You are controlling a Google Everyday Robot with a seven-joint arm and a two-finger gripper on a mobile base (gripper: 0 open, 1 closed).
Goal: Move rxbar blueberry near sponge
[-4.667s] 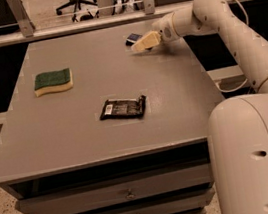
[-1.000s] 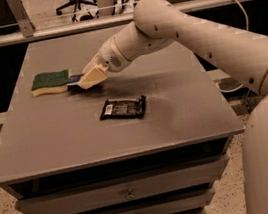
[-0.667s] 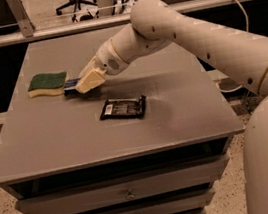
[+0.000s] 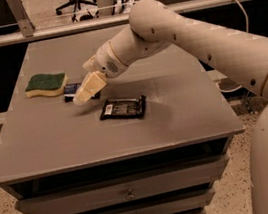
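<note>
The sponge (image 4: 46, 85), green top over pale yellow foam, lies at the left of the grey table (image 4: 53, 142). The rxbar blueberry (image 4: 71, 91), a small dark blue bar, sits just right of the sponge, on the table top. Its right end is hidden behind my fingers. My gripper (image 4: 87, 90) reaches in from the right and is open at the bar's right end. I cannot tell whether the bar touches the sponge.
A larger black wrapped bar (image 4: 123, 108) lies near the table's middle, just right of and below my gripper. My arm (image 4: 188, 34) spans the table's right half. Drawers (image 4: 130, 193) are under the front edge. A rail and an office chair stand behind.
My gripper has moved the blue bar from the table's back, right of centre, to beside the sponge. Over the last second it has stayed about level over the table top.
</note>
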